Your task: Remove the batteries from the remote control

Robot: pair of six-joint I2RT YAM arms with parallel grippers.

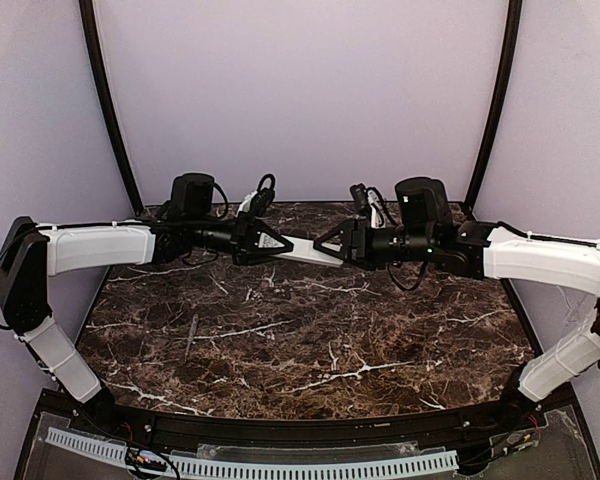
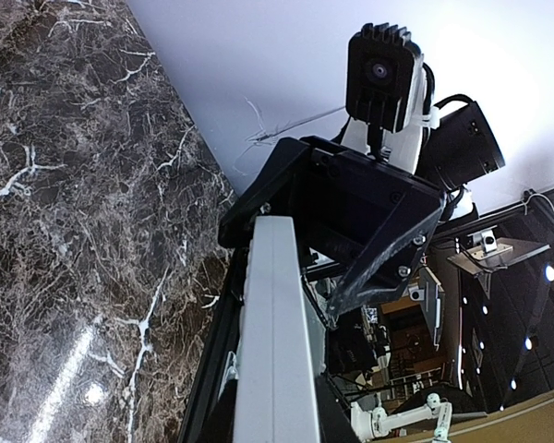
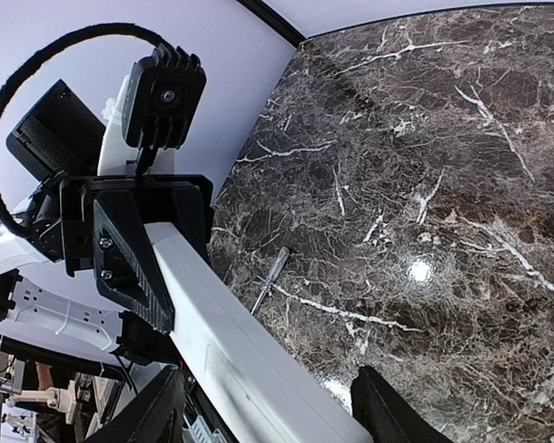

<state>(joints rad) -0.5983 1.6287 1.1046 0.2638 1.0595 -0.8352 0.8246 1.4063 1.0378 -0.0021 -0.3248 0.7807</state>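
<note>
Slim white plastic remote control (image 1: 308, 253): it is up in the air over the table. It reaches from one claw to the other like a little bridge.
Left claw (image 1: 283, 243): it is squeezed narrow on one end of the remote control, with a black finger on each side.
Right claw (image 1: 327, 243): it is part open around the other end of the remote control. Its black fingers sit wider apart, one on each side.
Two white arms (image 1: 100, 247): they reach in from the left and right and meet in the middle at the back.
Dark brown marble table with white veins (image 1: 380, 340): it lies under the remote control.
Thin grey stick (image 1: 192, 335): it lies flat on the table toward the left, well apart from the remote control.
</note>
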